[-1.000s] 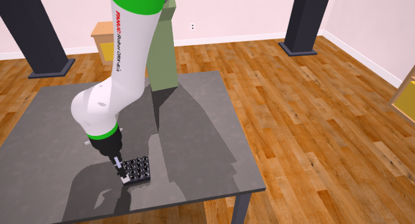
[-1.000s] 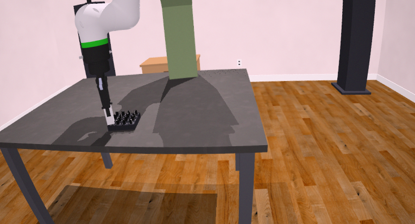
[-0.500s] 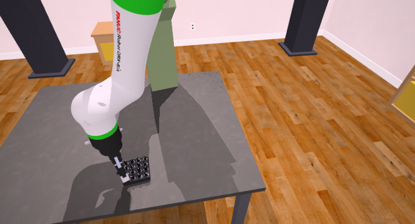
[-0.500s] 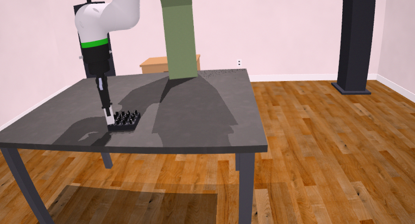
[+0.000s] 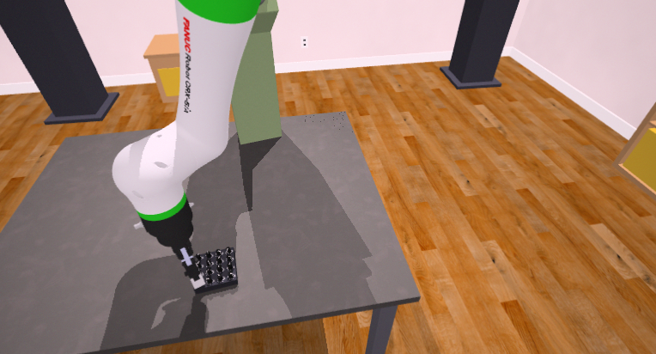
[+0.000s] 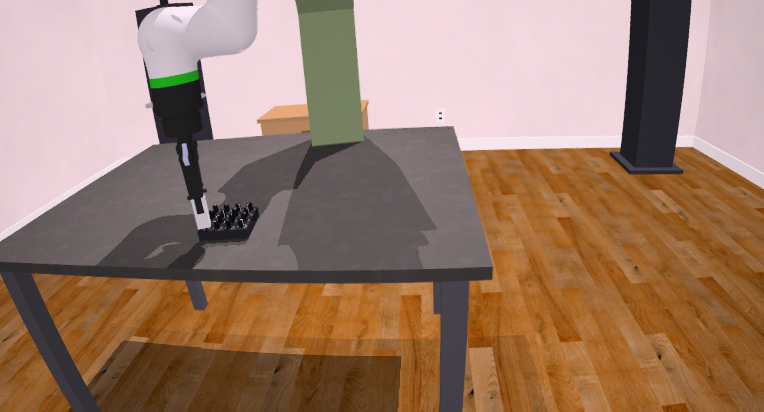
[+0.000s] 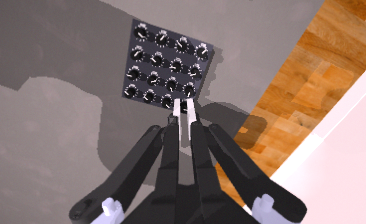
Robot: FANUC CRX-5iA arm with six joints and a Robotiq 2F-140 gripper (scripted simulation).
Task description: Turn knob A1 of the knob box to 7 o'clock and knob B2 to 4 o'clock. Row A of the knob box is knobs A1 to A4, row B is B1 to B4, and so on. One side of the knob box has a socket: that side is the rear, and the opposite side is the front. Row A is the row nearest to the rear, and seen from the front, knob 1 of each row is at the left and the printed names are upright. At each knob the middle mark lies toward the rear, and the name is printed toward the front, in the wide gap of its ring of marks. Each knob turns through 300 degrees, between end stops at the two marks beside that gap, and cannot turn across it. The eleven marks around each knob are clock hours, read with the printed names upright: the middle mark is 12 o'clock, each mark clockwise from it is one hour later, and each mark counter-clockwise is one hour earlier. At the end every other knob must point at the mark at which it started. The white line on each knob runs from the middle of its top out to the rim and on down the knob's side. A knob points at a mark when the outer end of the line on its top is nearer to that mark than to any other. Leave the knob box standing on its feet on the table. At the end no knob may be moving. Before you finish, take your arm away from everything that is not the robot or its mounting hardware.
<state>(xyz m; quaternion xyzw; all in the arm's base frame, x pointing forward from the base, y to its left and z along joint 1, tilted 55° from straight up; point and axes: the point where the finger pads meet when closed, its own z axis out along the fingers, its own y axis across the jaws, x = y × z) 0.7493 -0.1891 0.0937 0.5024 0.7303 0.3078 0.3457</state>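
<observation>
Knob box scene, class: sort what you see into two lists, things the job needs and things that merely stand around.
Needed:
knob box
end effector, nearly shut at a corner knob
table

Standing around:
green post
dark pillars
wooden cabinet
wall socket

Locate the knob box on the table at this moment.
In the top view the knob box stands near the table's front edge, left of centre, with the gripper at its left edge.
</observation>
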